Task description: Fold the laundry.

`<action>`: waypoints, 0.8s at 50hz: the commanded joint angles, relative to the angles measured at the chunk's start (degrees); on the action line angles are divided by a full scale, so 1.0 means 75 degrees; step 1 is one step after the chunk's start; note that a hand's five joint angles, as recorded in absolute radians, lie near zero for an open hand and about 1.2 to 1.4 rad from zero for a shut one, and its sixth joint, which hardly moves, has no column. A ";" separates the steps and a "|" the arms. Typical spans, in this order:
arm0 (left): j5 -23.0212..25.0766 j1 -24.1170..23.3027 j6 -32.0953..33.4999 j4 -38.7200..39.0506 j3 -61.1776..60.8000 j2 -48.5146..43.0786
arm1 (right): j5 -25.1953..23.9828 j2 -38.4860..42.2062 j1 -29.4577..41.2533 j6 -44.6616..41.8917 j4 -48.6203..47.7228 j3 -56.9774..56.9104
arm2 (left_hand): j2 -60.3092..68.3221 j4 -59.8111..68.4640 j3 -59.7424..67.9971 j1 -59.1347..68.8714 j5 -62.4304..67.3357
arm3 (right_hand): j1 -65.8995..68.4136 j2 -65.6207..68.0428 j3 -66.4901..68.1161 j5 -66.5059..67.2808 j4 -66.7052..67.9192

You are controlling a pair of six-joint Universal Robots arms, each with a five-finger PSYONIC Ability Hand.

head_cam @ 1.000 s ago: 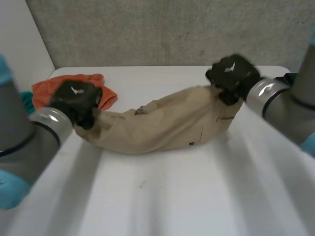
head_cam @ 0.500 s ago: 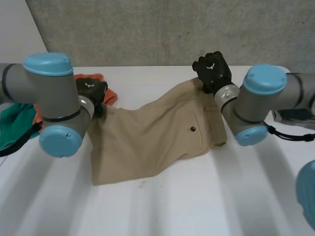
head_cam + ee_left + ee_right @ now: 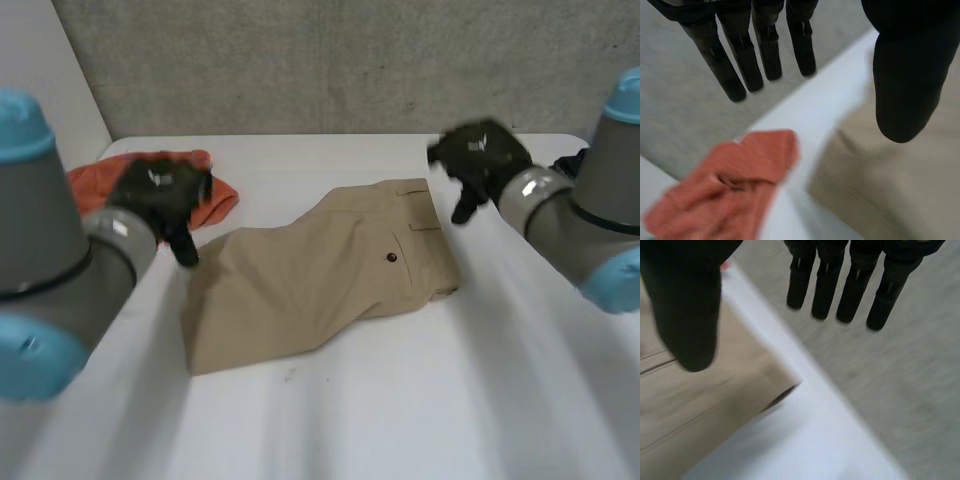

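You have the trousers (image 3: 320, 275) lying flat on the worktop (image 3: 400, 400), seemingly folded over once (waistband end near the right robot hand (image 3: 478, 160)). That hand and the left robot hand (image 3: 160, 195) hover by the far corners, fingers straight and spread from the thumb, holding nothing. Remaining, I judge: another fold, plus the crumpled orange cloth (image 3: 222, 195) and the green and dark ones.

There is one counter (image 3: 400, 400), white. On it are four pieces of laundry: one pair of tan trousers (image 3: 310, 285), one orange cloth (image 3: 222, 198), one green cloth and one dark cloth. One dark button (image 3: 390, 258) shows on the trousers. There are two arms, a left arm (image 3: 50, 270) and a right arm (image 3: 585, 215), and two black hands, the left hand (image 3: 160, 190) and the right hand (image 3: 480, 155).
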 commanded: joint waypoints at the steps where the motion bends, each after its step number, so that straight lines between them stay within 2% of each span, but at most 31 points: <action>1: 0.0924 0.0042 0.0000 -0.0576 -0.1388 0.0358 | -0.1261 0.0255 -0.0549 -0.0244 0.1566 0.0611 | 0.3332 0.3369 0.3329 0.3174 0.3372 | 0.3047 0.3063 0.3090 0.3058 0.3106; 3: 0.1065 0.0077 -0.0011 -0.0693 -0.1540 0.0334 | -0.1544 0.0349 -0.0643 -0.0409 0.1556 0.0752 | 0.3873 0.3911 0.3870 0.3715 0.3913 | 0.3682 0.3698 0.3725 0.3693 0.3741; 7: 0.1183 0.0089 -0.0035 -0.0846 -0.1799 0.0136 | -0.1990 0.0595 -0.0761 -0.0737 0.1357 0.1034 | 0.3518 0.3556 0.3515 0.3360 0.3558 | 0.4021 0.4037 0.4064 0.4032 0.4080; 11: 0.1148 0.0170 0.0012 -0.0683 -0.1706 -0.0391 | -0.2003 0.0876 -0.0726 -0.0843 0.0936 0.1151 | 0.1235 0.1272 0.1231 0.1076 0.1275 | 0.3686 0.3702 0.3729 0.3696 0.3745; 12: 0.1102 0.0206 0.0024 -0.0647 -0.1612 -0.0624 | -0.1991 0.0981 -0.0691 -0.0855 0.0702 0.1186 | 0.0385 0.0422 0.0381 0.0226 0.0425 | 0.3307 0.3323 0.3350 0.3318 0.3366; 15: 0.1019 0.0206 0.0035 -0.0589 -0.1471 -0.0919 | -0.1979 0.1099 -0.0620 -0.0867 0.0303 0.1257 | 0.0086 0.0123 0.0082 -0.0073 0.0126 | 0.1963 0.1980 0.2007 0.1974 0.2023; 16: 0.0961 0.0194 0.0035 -0.0577 -0.1366 -0.1094 | -0.1956 0.1169 -0.0597 -0.0867 -0.0012 0.1315 | -0.0137 -0.0100 -0.0141 -0.0296 -0.0097 | 0.0825 0.0842 0.0868 0.0836 0.0884; 20: 0.0821 0.0194 0.0035 -0.0449 -0.1097 -0.1457 | -0.1862 0.1263 -0.0527 -0.0843 -0.0750 0.1467 | -0.0855 -0.0818 -0.0859 -0.1014 -0.0815 | -0.0371 -0.0354 -0.0327 -0.0360 -0.0312; 31: 0.0293 0.0218 0.0211 0.0278 -0.0358 -0.2091 | -0.1604 0.1638 -0.0339 -0.0785 -0.1889 0.1398 | -0.0768 -0.0730 -0.0771 -0.0926 -0.0728 | -0.0375 -0.0359 -0.0332 -0.0365 -0.0316; 40: -0.0340 0.0159 0.0996 0.0958 0.0275 -0.2654 | -0.1229 0.2107 -0.0058 -0.0785 -0.2452 0.0941 | -0.0610 -0.0573 -0.0614 -0.0769 -0.0570 | -0.0084 -0.0067 -0.0040 -0.0073 -0.0025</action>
